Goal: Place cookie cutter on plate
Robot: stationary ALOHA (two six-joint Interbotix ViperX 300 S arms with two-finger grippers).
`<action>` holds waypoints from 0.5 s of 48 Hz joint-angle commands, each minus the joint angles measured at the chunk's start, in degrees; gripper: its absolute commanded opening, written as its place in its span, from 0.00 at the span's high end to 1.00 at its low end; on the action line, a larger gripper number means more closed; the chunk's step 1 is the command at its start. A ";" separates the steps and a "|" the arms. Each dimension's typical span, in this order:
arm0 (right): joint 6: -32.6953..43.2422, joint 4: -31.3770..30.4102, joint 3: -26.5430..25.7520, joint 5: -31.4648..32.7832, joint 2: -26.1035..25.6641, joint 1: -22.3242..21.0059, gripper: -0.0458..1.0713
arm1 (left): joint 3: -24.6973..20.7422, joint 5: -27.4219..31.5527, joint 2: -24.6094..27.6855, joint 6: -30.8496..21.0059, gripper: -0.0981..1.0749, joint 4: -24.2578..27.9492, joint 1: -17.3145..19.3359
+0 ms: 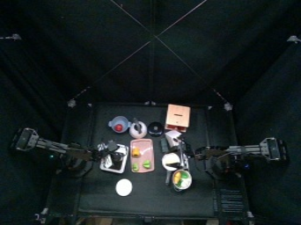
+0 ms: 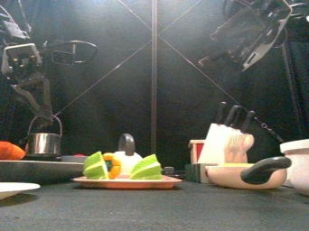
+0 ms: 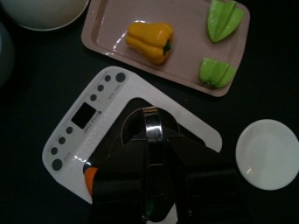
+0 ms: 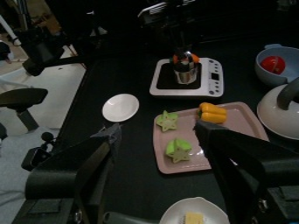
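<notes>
Two green (image 4: 170,121) star-shaped fruit pieces and a yellow (image 4: 212,112) bell pepper lie on the pink tray (image 4: 239,133) mid-desk, directly ahead of the right tool (image 4: 162,147), which hangs wide open and empty. That arm looks the better placed. The left tool (image 4: 181,54) hangs over the white cooktop (image 4: 211,79) beside the tray, around a metal cup (image 3: 152,127); I cannot tell whether it grips it. The green stars are compact, with no marked long axis, so approach angle matters little. The empty white plate (image 4: 121,107) sits apart from the tray, towards the desk's front on the cooktop's side. The desk (image 4: 128,66) is crowded, so the carry needs height.
</notes>
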 commanded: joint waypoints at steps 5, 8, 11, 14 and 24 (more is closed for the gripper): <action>0.44 0.70 -0.26 -0.44 -0.44 -0.09 0.08 | -2.72 -1.85 -0.18 0.26 0.48 0.35 0.00; 0.18 0.97 -0.26 -0.44 -0.44 -0.09 0.08 | -4.04 -2.02 -0.26 0.44 0.48 1.14 0.00; 0.09 0.97 -0.26 -0.44 -0.44 -0.09 0.08 | -6.06 -2.02 -0.26 0.53 0.48 2.55 0.00; 0.09 1.05 -0.26 -0.44 -0.35 -0.18 0.08 | -7.73 -2.11 0.00 0.44 0.48 4.13 0.09; 0.09 1.05 -0.26 -0.44 -0.44 -0.26 0.08 | -11.60 -4.66 4.39 0.09 0.48 9.84 2.90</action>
